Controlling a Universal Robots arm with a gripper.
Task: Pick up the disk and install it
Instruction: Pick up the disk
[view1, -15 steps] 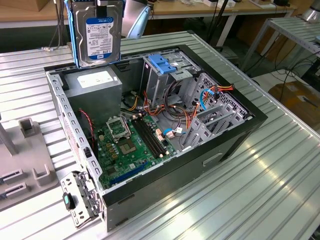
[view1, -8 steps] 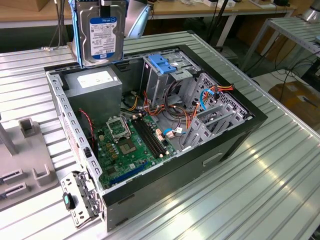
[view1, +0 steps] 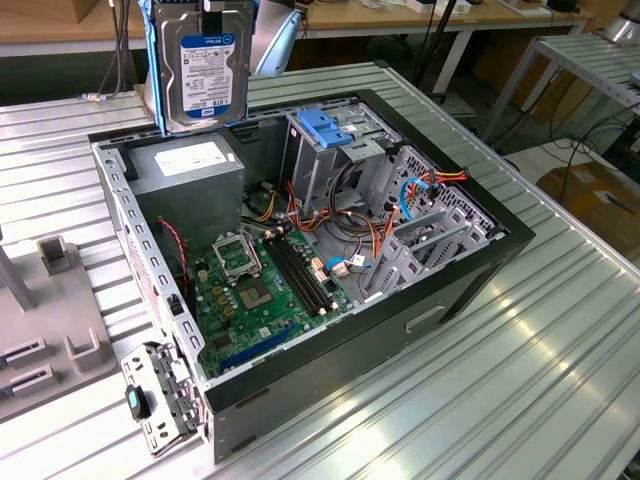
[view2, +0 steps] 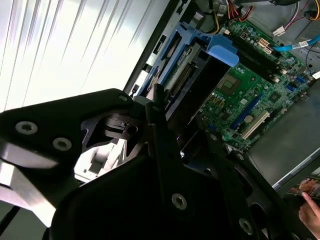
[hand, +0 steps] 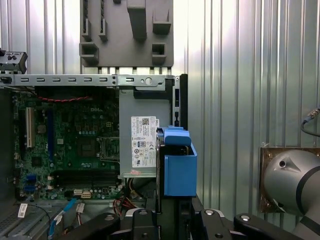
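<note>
The disk (view1: 203, 65) hangs upright at the upper left of the exterior view, label facing the camera, just above the grey power supply (view1: 190, 175) of the open computer case (view1: 480, 270). The claw (hand: 175, 214) is clamped on it, holding it clear of the worktop (view1: 500, 400).

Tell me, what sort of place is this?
Probably a robotics lab or workshop: an open computer case sits on a ribbed metal table, wooden workbenches stand behind, and the gripper holds the disk above.
</note>
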